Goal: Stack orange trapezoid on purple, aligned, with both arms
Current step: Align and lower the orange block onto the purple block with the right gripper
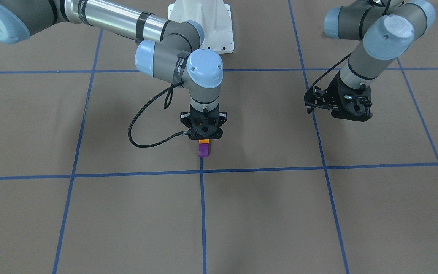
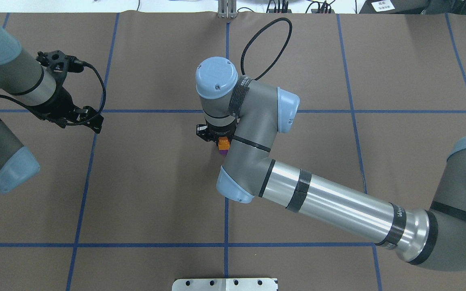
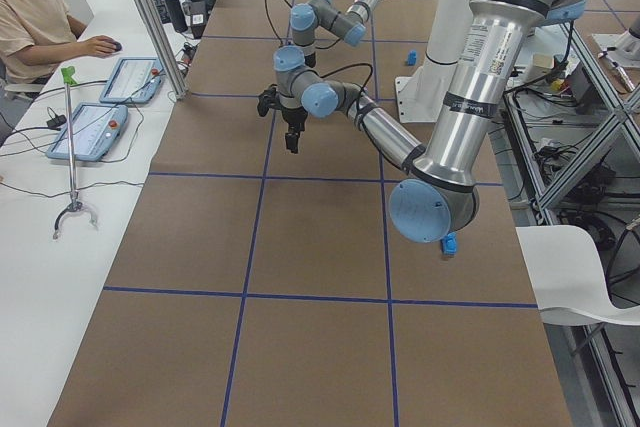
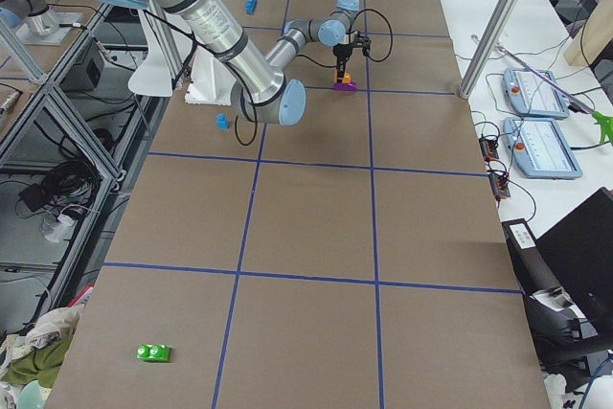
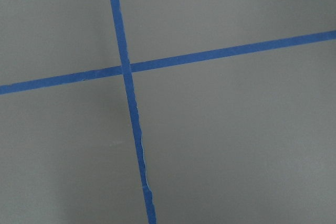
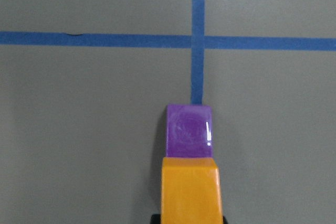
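Observation:
The orange trapezoid [image 1: 203, 141] sits directly over the purple block [image 1: 203, 150], which stands on the table beside a blue tape line. Their edges look lined up in the right wrist view, orange [image 6: 190, 190] nearer, purple [image 6: 189, 129] beyond. I cannot tell if the orange is fully seated. My right gripper [image 1: 203, 136] points straight down and is shut on the orange trapezoid [image 2: 224, 142]; the purple [image 2: 222, 152] peeks out below it. My left gripper [image 1: 350, 114] hangs empty above bare table far to the side [image 2: 91, 121]; I cannot tell how its jaws stand.
A small blue block [image 4: 222, 122] lies near the robot's white base [image 1: 203, 23]. A long blue brick [image 4: 251, 2] and a green block [image 4: 152, 352] lie far from the stack. A metal plate [image 2: 225, 284] sits at the table's near edge.

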Controlling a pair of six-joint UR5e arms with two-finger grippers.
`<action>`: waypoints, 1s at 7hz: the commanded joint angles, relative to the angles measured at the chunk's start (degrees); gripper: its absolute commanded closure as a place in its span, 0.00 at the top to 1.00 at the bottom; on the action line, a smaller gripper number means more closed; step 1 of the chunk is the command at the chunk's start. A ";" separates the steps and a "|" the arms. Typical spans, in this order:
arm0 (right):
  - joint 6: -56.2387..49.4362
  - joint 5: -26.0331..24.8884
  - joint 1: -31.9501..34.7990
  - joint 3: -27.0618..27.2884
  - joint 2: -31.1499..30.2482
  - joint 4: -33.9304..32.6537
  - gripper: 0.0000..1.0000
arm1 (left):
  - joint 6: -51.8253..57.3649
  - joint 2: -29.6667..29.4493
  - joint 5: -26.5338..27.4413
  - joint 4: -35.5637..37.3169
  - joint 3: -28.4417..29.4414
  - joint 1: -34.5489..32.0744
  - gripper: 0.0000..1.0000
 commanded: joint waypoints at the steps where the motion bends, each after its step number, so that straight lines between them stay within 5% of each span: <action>1: 0.00 0.00 0.04 -0.10 0.00 0.13 0.00 | -0.01 0.00 -0.06 0.06 -0.15 0.00 1.00; 3: 0.26 0.00 -0.05 -0.10 0.00 0.13 0.00 | -0.01 0.00 -0.06 0.15 -0.50 -0.09 1.00; 4: 0.09 0.00 -0.05 -0.10 0.00 0.13 0.39 | -0.01 0.00 -0.06 0.15 -0.59 -0.09 1.00; 5: 0.70 -0.09 -0.31 -0.02 -0.09 0.13 0.99 | -0.01 0.00 -0.06 0.24 -0.59 -0.18 1.00; 7: 0.71 0.00 -0.22 0.25 -0.18 0.13 1.00 | -0.10 0.17 -0.06 0.24 -1.12 -0.18 1.00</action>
